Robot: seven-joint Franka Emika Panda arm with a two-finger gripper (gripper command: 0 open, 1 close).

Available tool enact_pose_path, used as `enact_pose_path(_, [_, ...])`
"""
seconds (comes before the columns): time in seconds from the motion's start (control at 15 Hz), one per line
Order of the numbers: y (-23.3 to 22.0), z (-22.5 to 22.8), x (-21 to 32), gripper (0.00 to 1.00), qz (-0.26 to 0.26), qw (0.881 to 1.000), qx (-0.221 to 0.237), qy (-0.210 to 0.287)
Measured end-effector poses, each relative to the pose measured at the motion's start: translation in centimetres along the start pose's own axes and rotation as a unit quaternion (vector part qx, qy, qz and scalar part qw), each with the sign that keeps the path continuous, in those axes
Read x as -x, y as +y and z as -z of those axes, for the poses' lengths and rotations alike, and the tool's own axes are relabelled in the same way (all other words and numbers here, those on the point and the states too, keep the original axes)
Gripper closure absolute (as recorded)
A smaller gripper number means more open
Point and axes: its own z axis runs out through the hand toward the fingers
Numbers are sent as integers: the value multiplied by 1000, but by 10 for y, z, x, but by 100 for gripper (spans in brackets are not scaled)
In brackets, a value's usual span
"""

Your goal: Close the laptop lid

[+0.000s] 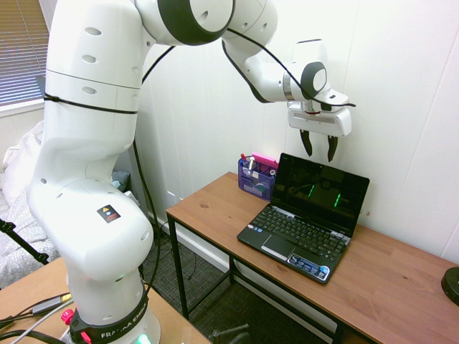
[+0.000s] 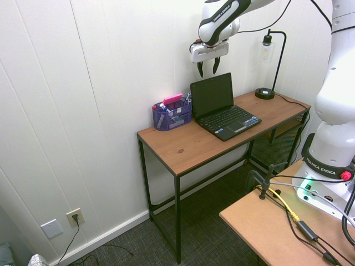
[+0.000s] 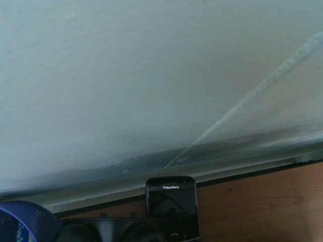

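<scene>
The white two-finger gripper (image 1: 320,148) hangs with its dark fingers pointing almost straight down and parted by a clear gap, empty, above the top edge of the thin glossy black rectangular laptop lid (image 1: 322,190) and apart from it. In the first exterior view the fingers sit at about 12 o'clock from the lid; the second exterior view shows the same, the gripper (image 2: 207,68) above the lid (image 2: 211,95) near the white panelled wall (image 2: 111,83). This looks like the approach step: nothing is touched yet, and the lid stands open, leaning a little back from upright. The next move likely calls for bringing the fingers down behind the upper edge, on the wall side, then pushing it forward and down toward the dark grey keyboard (image 1: 305,230); the room between lid and wall looks tight. The lid's screen is dark and mirrors two green glints. The small black netbook sits on the narrow brown wooden table with black metal legs (image 1: 215,208), a purple mesh pen holder with a pink item (image 1: 257,176) at about 9 o'clock from the lid. The wrist view shows mostly wall, a strip of wood, and a black BlackBerry phone (image 3: 171,209); where the phone lies I cannot tell from the other views.
</scene>
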Motion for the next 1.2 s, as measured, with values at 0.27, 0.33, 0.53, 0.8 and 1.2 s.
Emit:
enact_pose_path(0.27, [-6,-17,-1,100,-4,1000,2,-6])
enact_pose_path(0.33, [-10,-20,-3,100,-8,1000,-1,-7])
enact_pose_path(0.53, [-13,-27,-5,100,-10,1000,0,-8])
enact_pose_path(0.8, [-12,-29,-5,100,-10,1000,5,-8])
enact_pose_path(1.2, [-4,-39,-7,100,-15,1000,22,-14])
